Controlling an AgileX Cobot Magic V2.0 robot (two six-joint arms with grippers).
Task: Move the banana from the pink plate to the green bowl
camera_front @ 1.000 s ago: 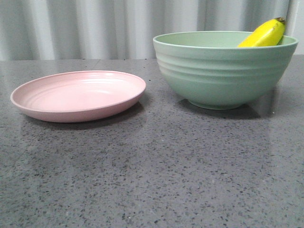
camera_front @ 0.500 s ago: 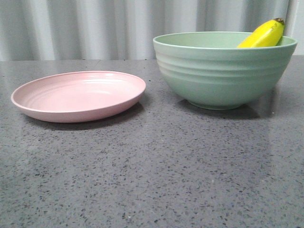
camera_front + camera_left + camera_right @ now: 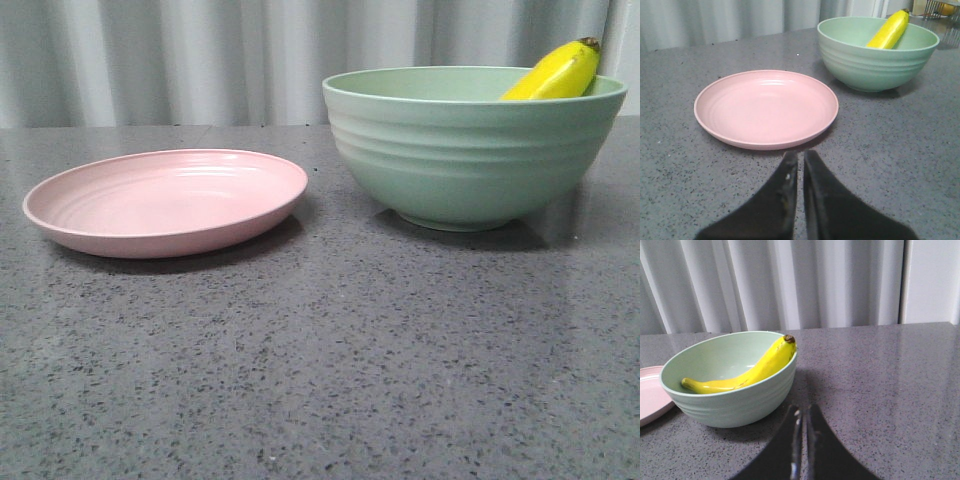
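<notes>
The yellow banana lies inside the pale green bowl, its dark tip leaning over the rim at the right. It also shows in the right wrist view and the left wrist view. The pink plate sits bare to the left of the bowl. My left gripper is shut and empty just short of the plate. My right gripper is shut and empty near the bowl. Neither gripper shows in the front view.
The plate and bowl stand on a speckled grey stone table. Pale pleated curtains hang behind the table. A wire rack shows beyond the bowl in the left wrist view.
</notes>
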